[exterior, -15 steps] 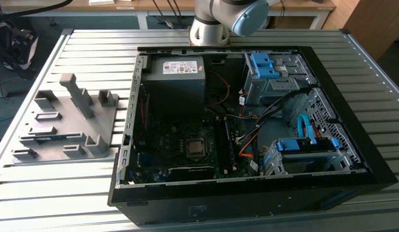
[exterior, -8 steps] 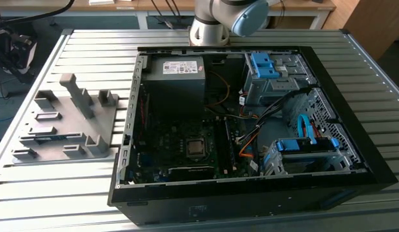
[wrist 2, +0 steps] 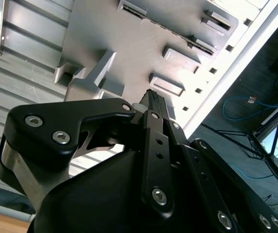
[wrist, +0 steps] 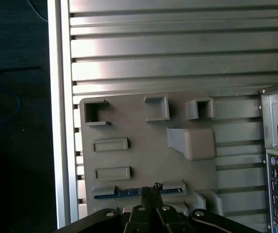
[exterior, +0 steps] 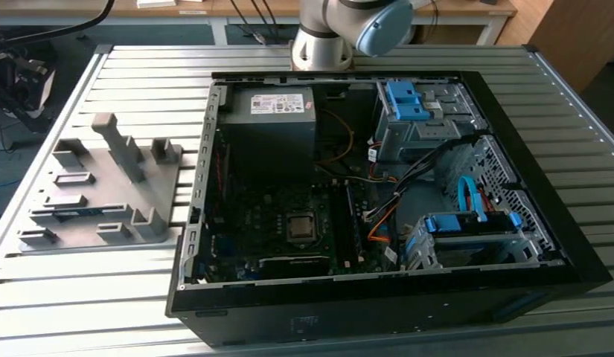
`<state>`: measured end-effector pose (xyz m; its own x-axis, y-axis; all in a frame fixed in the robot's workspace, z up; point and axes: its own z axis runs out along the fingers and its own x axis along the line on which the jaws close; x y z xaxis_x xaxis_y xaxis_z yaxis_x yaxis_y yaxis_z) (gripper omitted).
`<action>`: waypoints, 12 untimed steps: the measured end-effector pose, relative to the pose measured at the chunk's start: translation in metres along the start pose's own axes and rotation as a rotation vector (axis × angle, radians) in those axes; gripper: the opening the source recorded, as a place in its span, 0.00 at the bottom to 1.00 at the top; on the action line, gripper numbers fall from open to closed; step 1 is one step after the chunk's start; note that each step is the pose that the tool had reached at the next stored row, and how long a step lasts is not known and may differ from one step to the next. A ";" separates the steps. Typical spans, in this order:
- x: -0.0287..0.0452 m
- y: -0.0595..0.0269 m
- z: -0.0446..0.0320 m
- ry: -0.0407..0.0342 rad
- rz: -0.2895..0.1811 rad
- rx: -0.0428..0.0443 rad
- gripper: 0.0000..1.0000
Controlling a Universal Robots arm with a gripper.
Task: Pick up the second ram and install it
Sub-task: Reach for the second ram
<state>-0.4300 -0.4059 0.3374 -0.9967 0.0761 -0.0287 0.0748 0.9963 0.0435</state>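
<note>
Blue on grey: hangs above second ram (wrist: 119, 193) seated in tray (wrist: 144, 145) slot, gripper (wrist: 151, 187) pressed together and empty over mid-stick — long axis seemingly along the jaw spread.

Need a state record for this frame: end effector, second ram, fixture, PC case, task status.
end effector: shut, holding nothing, over the grey fixture
second ram: blue stick lying in a holder on the fixture
grey fixture: on the slatted table, to the exterior view's left of the PC case
PC case: lying on its side, side open, interior exposed
task status: ram not yet picked up
</note>
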 end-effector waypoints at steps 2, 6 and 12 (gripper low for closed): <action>0.0001 0.0000 0.0001 -0.0001 0.000 0.0000 0.10; 0.0024 -0.0001 0.0002 -0.0001 0.000 -0.0001 0.10; 0.0144 -0.0012 0.0037 -0.0001 0.000 0.0000 0.10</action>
<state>-0.4443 -0.4059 0.3332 -0.9967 0.0762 -0.0288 0.0749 0.9962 0.0435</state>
